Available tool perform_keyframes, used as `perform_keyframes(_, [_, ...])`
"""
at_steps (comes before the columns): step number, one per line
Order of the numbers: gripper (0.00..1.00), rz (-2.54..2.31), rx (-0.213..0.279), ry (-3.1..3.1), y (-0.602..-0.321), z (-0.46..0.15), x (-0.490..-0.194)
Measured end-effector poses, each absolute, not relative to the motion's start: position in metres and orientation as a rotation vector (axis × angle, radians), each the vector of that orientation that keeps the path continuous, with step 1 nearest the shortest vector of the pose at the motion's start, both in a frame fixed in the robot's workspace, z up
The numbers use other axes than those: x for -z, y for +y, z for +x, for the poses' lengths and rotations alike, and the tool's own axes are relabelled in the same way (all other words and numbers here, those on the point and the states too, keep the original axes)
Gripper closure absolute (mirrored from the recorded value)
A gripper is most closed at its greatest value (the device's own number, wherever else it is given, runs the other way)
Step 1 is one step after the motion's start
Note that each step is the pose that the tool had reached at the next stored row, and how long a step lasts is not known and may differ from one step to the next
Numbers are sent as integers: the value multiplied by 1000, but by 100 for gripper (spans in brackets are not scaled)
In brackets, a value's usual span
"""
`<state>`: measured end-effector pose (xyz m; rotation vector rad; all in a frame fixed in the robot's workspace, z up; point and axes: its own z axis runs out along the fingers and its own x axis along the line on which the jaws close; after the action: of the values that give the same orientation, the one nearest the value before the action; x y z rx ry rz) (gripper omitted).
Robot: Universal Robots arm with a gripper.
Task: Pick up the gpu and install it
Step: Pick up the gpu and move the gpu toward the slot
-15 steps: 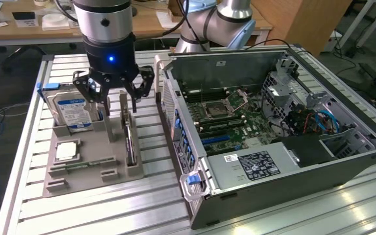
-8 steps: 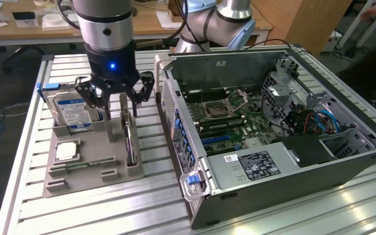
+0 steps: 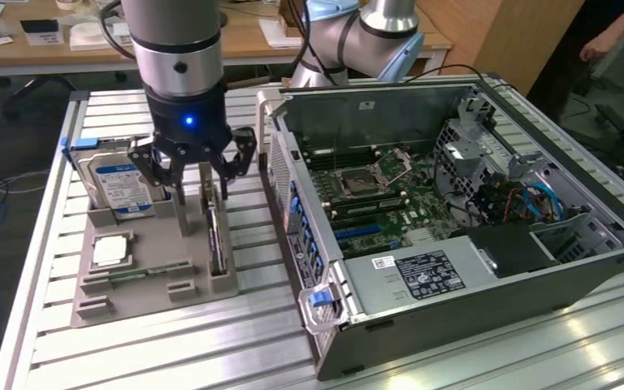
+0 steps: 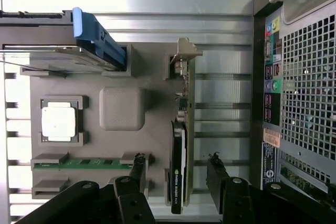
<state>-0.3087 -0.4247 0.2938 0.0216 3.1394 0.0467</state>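
Wrist view: pincer [image 4: 176,159] straddles thin flat gpu [image 4: 178,187].

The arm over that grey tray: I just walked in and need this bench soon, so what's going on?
The robot's gripper hangs open over the grey tray, its fingers on either side of the gpu, which stands on edge in its slot. Nothing is gripped yet. The computer case lies open beside the tray, and the card is not yet installed.
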Motion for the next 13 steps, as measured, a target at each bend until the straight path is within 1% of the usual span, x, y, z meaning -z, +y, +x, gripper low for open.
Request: perform_keyframes(13, [41,22,-47,3141,-424,-308,-284])
